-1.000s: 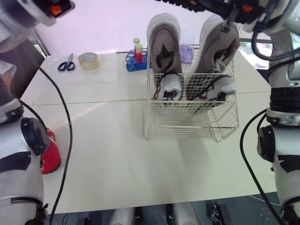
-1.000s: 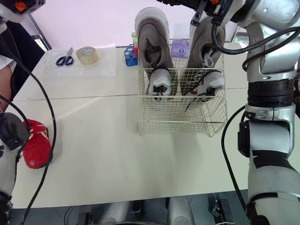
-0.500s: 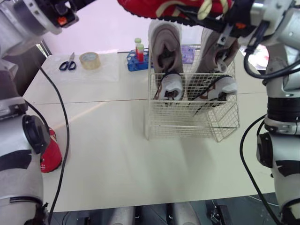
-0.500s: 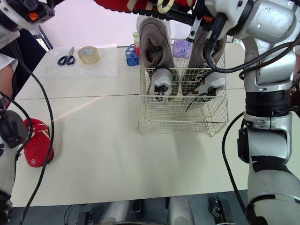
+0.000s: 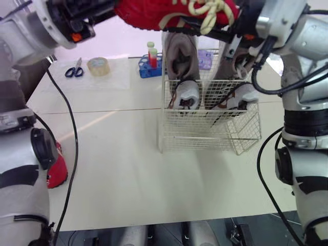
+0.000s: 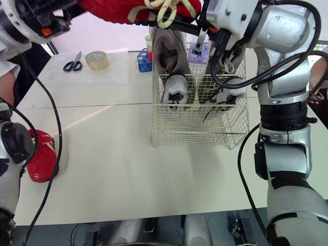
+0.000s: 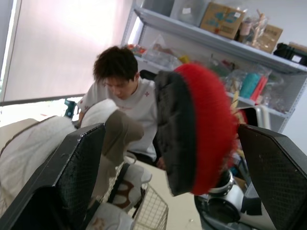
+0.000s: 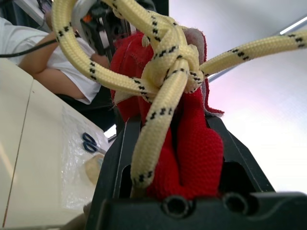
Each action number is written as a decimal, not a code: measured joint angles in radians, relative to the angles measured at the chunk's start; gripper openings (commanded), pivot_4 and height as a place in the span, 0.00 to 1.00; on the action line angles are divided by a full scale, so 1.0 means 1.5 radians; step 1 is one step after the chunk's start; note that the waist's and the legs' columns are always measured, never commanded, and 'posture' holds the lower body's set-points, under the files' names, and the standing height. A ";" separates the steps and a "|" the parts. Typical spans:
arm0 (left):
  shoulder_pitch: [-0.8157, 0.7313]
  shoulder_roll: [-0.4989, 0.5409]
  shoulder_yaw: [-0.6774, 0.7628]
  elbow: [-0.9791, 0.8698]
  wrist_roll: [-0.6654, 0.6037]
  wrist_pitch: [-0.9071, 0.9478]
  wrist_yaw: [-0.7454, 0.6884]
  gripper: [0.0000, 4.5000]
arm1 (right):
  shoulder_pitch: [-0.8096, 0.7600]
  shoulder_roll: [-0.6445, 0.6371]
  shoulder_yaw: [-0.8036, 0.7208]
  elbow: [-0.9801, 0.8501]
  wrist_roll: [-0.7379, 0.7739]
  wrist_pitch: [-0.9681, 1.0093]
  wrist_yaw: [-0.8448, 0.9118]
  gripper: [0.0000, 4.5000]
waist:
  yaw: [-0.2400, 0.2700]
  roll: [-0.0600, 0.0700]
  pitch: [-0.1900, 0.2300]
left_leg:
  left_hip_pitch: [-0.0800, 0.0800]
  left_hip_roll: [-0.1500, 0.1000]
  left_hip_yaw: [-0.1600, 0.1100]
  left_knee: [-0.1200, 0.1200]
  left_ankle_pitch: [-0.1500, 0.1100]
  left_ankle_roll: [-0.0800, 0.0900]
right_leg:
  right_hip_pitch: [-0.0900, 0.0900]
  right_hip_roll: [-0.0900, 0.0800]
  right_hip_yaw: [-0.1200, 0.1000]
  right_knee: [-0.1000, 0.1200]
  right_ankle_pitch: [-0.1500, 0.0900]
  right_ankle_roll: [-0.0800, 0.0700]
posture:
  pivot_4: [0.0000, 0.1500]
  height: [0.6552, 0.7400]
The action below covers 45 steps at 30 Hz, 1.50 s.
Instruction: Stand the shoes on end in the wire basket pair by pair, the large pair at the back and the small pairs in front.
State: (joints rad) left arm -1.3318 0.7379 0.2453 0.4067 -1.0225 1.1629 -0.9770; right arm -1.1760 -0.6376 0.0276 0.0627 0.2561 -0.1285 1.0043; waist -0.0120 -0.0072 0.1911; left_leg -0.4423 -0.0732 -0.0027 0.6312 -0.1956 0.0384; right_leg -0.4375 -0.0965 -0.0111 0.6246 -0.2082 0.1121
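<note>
A red shoe (image 5: pixel 174 13) with yellow laces (image 8: pixel 158 72) hangs lengthwise high above the wire basket (image 5: pixel 205 138). My right gripper (image 8: pixel 172 124) is shut on its laced end. My left gripper (image 7: pixel 170 129) is open, its fingers (image 7: pixel 76 172) standing wide on either side of the shoe's toe and sole (image 7: pixel 196 134) without touching. In the basket, two large beige shoes (image 5: pixel 179 51) stand on end at the back, and two small white shoes (image 5: pixel 187 95) stand in front of them. A second red shoe (image 6: pixel 41 159) lies at the table's left edge.
At the back of the table lie scissors (image 5: pixel 74 69), a tape roll (image 5: pixel 97 65) on a clear sheet, a blue rack of tubes (image 5: pixel 148 64) and a purple item (image 5: pixel 205 59) behind the basket. A person (image 7: pixel 124 91) sits beyond the table.
The red shoe has come down into view over the basket with the right gripper on it. The left arm has swung in from the left to the shoe's toe.
</note>
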 measured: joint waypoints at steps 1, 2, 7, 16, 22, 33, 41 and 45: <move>0.003 -0.005 -0.002 0.000 0.007 -0.003 -0.005 0.82 | 0.004 0.000 0.001 -0.001 0.001 0.005 0.002 0.27 | 0.000 0.000 0.000 | 0.000 0.000 0.000 0.000 0.000 0.000 | 0.000 0.000 0.000 0.000 0.000 0.000 | 1.00 1.00; 0.003 -0.009 -0.003 0.000 0.011 -0.008 -0.007 0.71 | 0.008 0.000 0.001 -0.001 0.002 0.012 0.002 0.27 | 0.000 0.000 0.000 | 0.000 0.000 0.000 0.000 0.000 0.000 | 0.000 0.000 0.000 0.000 0.000 0.000 | 1.00 1.00; 0.003 -0.031 0.002 0.005 0.021 -0.011 -0.010 0.15 | 0.021 0.000 0.000 -0.009 0.004 0.037 0.002 0.27 | -0.001 0.000 0.000 | 0.000 0.000 0.000 0.000 0.000 0.000 | -0.001 0.000 0.000 0.002 0.000 0.000 | 1.00 1.00; 0.074 -0.073 0.123 -0.045 -0.028 -0.007 0.122 0.05 | 0.081 -0.013 -0.073 -0.083 0.154 0.223 -0.010 0.99 | 0.000 0.000 0.000 | 0.000 0.000 0.000 0.000 0.000 0.000 | -0.001 -0.001 0.001 0.003 0.000 0.000 | 1.00 1.00; 0.138 -0.179 0.261 -0.170 -0.143 -0.062 0.299 0.05 | 0.169 0.049 -0.246 -0.125 0.419 0.484 -0.223 0.99 | 0.003 -0.002 -0.001 | 0.000 0.000 -0.001 0.000 -0.001 -0.001 | -0.001 -0.001 0.001 0.002 0.000 -0.001 | 1.00 1.00; 0.197 -0.421 0.212 -0.313 -0.231 -0.269 0.432 0.05 | 0.151 0.384 -0.205 -0.197 0.603 0.469 -0.536 0.99 | -0.001 -0.001 -0.001 | 0.000 0.000 0.000 0.001 0.001 0.000 | -0.001 0.000 0.001 0.003 0.001 -0.001 | 1.00 1.00; 0.234 -0.422 0.178 -0.338 -0.273 -0.297 0.443 0.05 | 0.086 0.393 -0.188 -0.183 0.584 0.407 -0.523 0.99 | 0.000 -0.001 -0.001 | 0.000 0.000 0.000 0.001 0.001 0.001 | 0.000 0.002 0.001 0.003 0.001 -0.001 | 1.00 1.00; 0.267 -0.422 0.151 -0.351 -0.282 -0.303 0.449 0.05 | 0.065 0.394 -0.179 -0.167 0.575 0.395 -0.518 0.99 | -0.001 -0.001 -0.001 | 0.000 0.000 0.000 0.001 0.001 0.001 | 0.000 0.002 0.001 0.003 0.001 -0.001 | 1.00 1.00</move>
State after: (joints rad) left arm -0.9315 0.1056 0.4714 -0.1201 -1.4457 0.7085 -0.3038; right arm -1.0783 -0.0466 -0.2406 -0.1883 1.1183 0.4633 0.2274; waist -0.0133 -0.0094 0.1896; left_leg -0.4420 -0.0728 -0.0030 0.6329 -0.1943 0.0394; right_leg -0.4379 -0.0929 -0.0092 0.6288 -0.2074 0.1105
